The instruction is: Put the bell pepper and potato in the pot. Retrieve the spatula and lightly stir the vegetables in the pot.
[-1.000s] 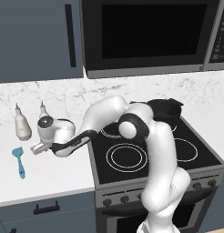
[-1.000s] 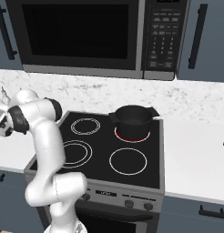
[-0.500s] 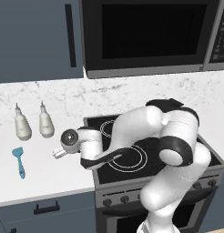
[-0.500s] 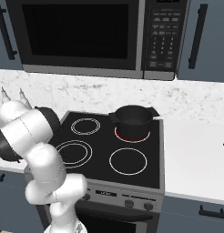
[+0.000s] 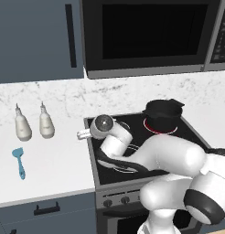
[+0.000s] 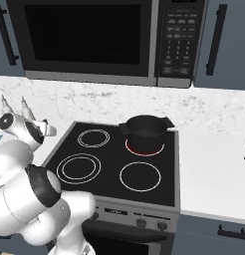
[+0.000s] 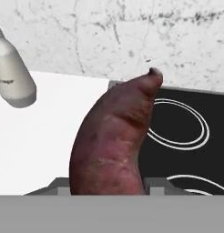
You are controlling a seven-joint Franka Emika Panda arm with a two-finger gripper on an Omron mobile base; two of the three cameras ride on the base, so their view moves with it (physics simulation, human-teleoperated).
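My gripper (image 7: 107, 193) pinches the potato (image 7: 114, 139), its pointed end jutting over the stove's (image 5: 137, 132) left edge by the counter (image 5: 45, 160). A white bottle (image 7: 11, 75) stands nearby; the pot (image 5: 163, 115) sits well apart on the back burner.

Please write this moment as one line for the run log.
phase: carrying | gripper: shut on potato | location: stove's left edge | pot: back burner | spatula: on counter, untouched
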